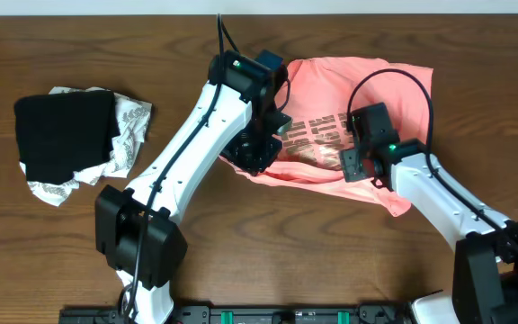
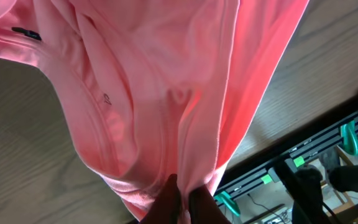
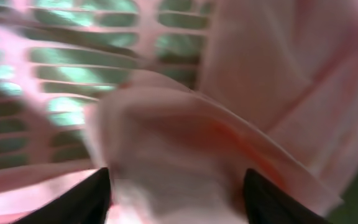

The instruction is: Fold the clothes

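Where the table (image 1: 7,261) begins at the far left, a folded black garment (image 1: 66,135) lies on top of a crumpled white patterned cloth (image 1: 131,121), and both sit well apart from the arms' working area.

Toward the middle, the left arm (image 1: 183,157) reaches diagonally up and across to the near left edge of the pink T-shirt (image 1: 367,85). The left gripper (image 2: 182,198) is closed tight on that edge. In the wrist view, its two dark fingertips meet at the bottom of the picture with a thin pinch of pink fabric caught between them. The rest of the shirt hangs away in long folds, with a hem seam running down to the pinch.

The T-shirt is spread over the upper middle and right of the table, chest side up, with its brownish-gold lettering (image 1: 317,133) lying between the two grippers.

Further right, the right gripper (image 3: 176,196) sits on the shirt just beside the lettering. Its fingers (image 3: 86,196) stand wide apart with a raised hump of pink fabric filling the space between them. The blur hides whether they are pressing on it. The right arm (image 1: 448,202) runs back to the lower right corner.
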Available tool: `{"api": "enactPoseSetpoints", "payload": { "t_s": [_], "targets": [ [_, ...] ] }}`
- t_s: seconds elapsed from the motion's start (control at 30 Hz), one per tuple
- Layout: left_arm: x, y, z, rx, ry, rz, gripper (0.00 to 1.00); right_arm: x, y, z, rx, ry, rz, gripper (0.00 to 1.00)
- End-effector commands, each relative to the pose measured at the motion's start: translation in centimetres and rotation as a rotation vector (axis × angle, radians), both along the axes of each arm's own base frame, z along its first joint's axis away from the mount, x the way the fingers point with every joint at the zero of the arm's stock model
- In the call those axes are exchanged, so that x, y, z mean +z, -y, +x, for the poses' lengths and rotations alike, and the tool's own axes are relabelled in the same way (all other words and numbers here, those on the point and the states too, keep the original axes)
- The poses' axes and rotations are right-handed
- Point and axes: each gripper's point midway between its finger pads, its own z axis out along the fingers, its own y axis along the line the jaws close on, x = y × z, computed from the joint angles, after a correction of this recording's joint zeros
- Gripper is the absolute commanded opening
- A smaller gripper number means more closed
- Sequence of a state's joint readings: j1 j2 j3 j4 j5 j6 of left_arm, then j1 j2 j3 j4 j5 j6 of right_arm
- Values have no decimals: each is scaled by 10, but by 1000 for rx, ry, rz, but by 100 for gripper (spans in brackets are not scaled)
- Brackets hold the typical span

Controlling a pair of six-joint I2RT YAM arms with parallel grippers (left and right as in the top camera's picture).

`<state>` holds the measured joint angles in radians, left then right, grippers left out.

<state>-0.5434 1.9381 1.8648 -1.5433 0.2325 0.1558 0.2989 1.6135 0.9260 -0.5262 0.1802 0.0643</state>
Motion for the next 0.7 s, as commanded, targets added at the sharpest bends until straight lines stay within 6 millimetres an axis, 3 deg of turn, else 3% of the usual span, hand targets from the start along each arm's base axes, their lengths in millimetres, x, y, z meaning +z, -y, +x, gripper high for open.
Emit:
{"api": "enactPoseSetpoints", "payload": {
  "t_s": [0.0,0.07,0.13,0.17,0.23,0.4,0.57,0.67],
  "targets": [
    [-2,-3,2,7,-2,13,6,-6,12,0,-56,12,-68,54],
    [-2,-3,2,4,-2,13,6,-7,17,0,-97,16,-84,42],
    [-1,-3,1,4,-5,14,6,-6,24,1,-144,30,-106,26],
    [-1,-4,0,4,-9,17,6,-4,27,2,-176,40,-106,13],
    [-1,-5,-1,4,-13,20,6,0,30,2,-221,44,-88,1],
    [-1,-5,-2,4,-17,22,6,25,56,1,-392,74,-40,1],
    [-2,-11,1,-1,-1,56,6,61,99,-6,-546,129,-2,1],
    [-2,-12,-1,-2,-6,61,6,70,120,-16,-620,124,51,7]
  ]
}}
